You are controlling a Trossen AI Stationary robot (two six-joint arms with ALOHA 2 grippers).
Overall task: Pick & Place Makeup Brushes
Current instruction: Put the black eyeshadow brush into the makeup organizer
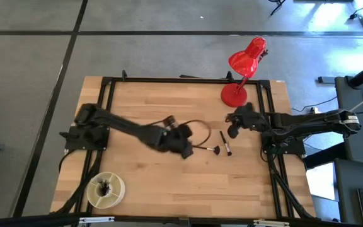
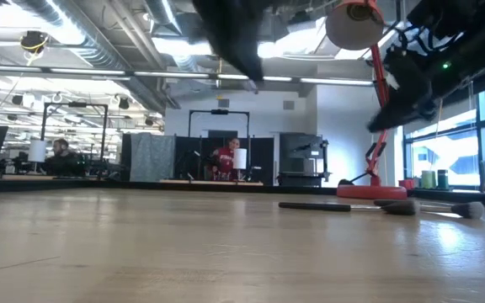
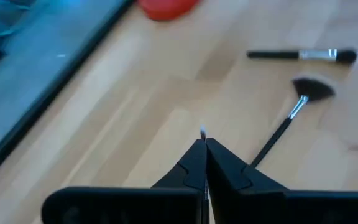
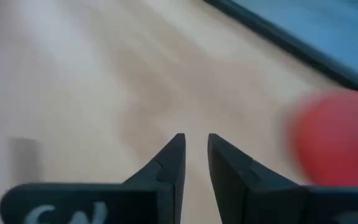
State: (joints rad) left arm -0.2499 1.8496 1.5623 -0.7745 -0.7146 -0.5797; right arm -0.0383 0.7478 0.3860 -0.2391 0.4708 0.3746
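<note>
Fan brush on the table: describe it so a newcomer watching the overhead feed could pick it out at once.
Find the red lamp at the table's far edge, then look toward the middle of the wooden table, where two brushes lie close together just beyond the left gripper. The fan brush is the one nearer that gripper. Unlike the straight brush beside it, its bristles spread into a flat fan.

Fan brush, straight brush, flat, near together

You have two makeup brushes lying near the table's middle, between the left gripper and right gripper. The lamp stands at the far edge, the cup at the near left corner.
</note>
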